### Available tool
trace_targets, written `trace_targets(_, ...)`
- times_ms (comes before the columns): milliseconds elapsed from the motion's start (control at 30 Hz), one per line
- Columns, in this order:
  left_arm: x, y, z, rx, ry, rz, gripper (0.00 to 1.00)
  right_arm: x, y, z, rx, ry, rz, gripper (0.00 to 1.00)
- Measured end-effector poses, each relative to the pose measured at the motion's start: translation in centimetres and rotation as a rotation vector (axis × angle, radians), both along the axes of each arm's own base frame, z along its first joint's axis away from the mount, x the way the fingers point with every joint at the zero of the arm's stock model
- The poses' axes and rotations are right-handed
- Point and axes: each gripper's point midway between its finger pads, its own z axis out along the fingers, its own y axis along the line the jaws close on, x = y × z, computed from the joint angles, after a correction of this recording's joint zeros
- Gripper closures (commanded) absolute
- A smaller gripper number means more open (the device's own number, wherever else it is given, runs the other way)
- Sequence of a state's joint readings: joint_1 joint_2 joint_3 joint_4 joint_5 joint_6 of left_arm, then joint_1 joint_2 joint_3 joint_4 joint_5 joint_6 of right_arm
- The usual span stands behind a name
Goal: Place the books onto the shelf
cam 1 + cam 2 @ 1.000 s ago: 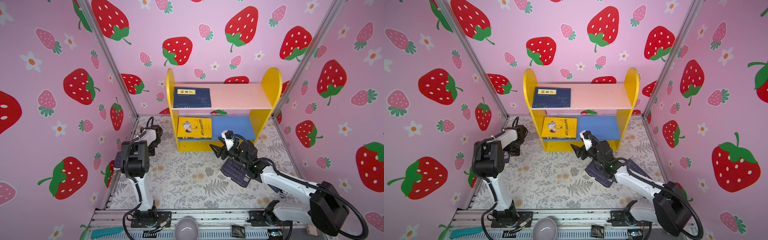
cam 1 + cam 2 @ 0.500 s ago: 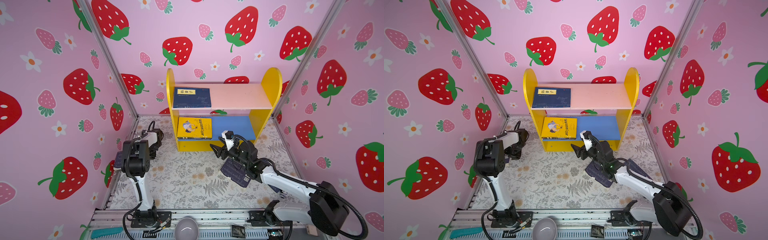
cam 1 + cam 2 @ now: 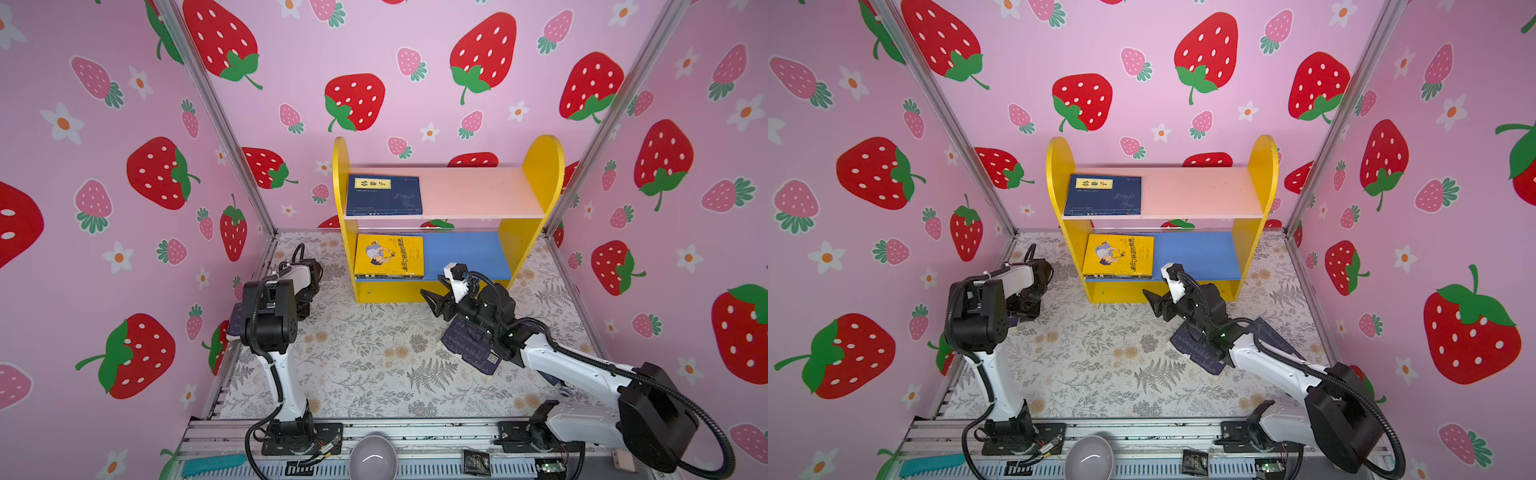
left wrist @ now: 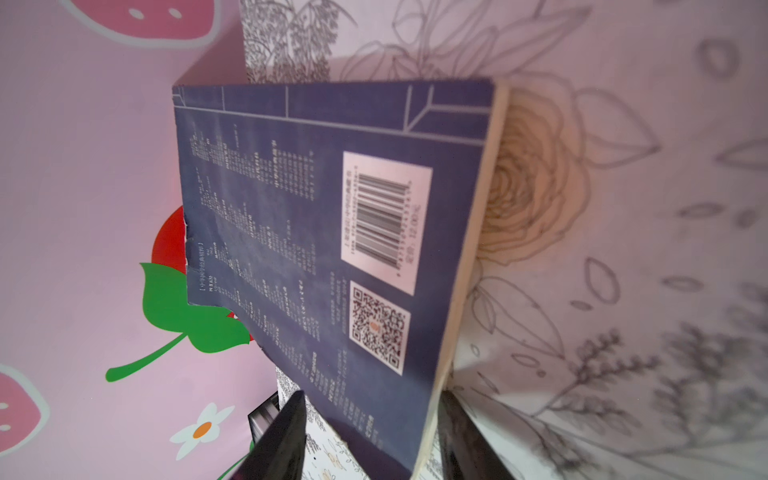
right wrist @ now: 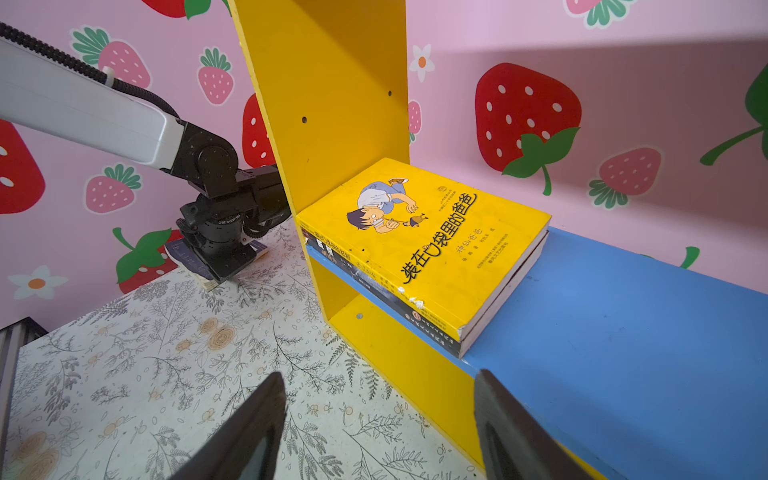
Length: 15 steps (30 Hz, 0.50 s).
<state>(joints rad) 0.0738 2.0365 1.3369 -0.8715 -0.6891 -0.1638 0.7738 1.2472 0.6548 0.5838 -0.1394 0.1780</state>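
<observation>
**Thin paperback taken by one corner, left of the shelf**

The navy paperback (image 4: 332,249) sits well to the left of the shelf (image 3: 536,178), back cover up and one side raised off the desk (image 3: 365,353). The left pincer (image 4: 372,401) stands half-closed with a finger on either side of the book's near corner. Whether the fingers press on it yet, I cannot tell.

The right pincer (image 5: 379,374) is wide open and empty, just in front of the shelf's blue lower board (image 3: 465,253).

On the shelf, a yellow book (image 3: 388,255) tops a small stack at the left end of that board. Another navy book (image 3: 384,194) lies flat at the left end of the pink upper board (image 3: 478,193). A dark book (image 3: 469,349) lies on the desk in front of the shelf, under the right arm.

The paperback looks light but floppy. Its cover is soft and already torn along one edge. Held by a corner alone it would likely sag or swing. A deeper bite across the full block of pages, close to the spine, should keep it stiff. The smooth cover may slip under a light squeeze.
</observation>
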Motion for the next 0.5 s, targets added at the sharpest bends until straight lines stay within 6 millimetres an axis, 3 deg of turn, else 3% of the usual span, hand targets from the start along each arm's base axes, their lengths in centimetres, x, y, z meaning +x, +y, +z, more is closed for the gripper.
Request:
trace_targets(367, -0.61, 0.16, -0.24, -0.019, 0.023, 0.007, 0.80, 0.10, -0.28, 0.21, 0.006, -0.007, -0.009, 0.27)
trace_targets(500, -0.63, 0.11, -0.17, -0.019, 0.020, 0.009, 1.00, 0.14, -0.37, 0.13, 0.005, -0.006, -0.013, 0.27)
